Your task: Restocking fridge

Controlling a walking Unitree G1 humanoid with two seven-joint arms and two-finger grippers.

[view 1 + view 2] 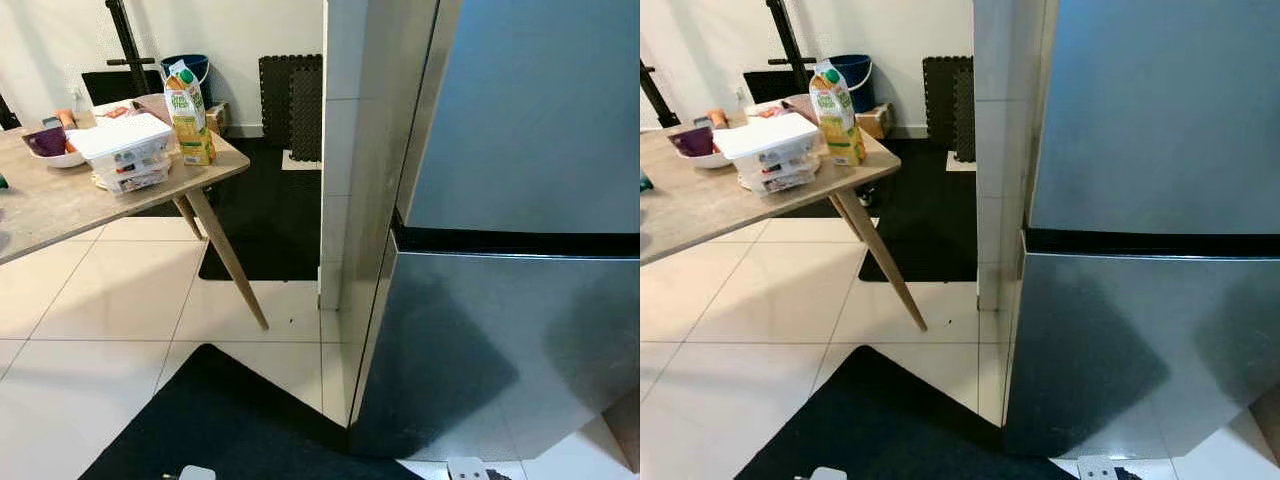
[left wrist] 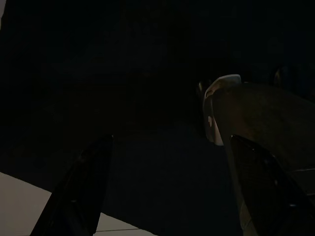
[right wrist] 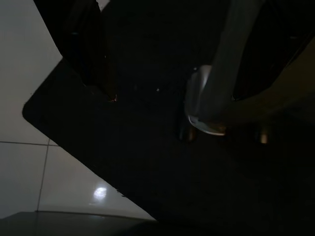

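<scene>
Fridge (image 1: 520, 300) shut beside table (image 1: 60, 205); wrist views add dark mat (image 3: 147, 162).

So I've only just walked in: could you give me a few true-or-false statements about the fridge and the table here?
1. Both doors of the tall stainless-steel fridge are shut. True.
2. The yellow and green juice carton lies flat on the black floor mat. False: it stands upright on the grey wooden table.
3. White lidded plastic containers sit stacked beside the carton. True.
4. The white bowl is on the tiled floor. False: it is on the table.
</scene>
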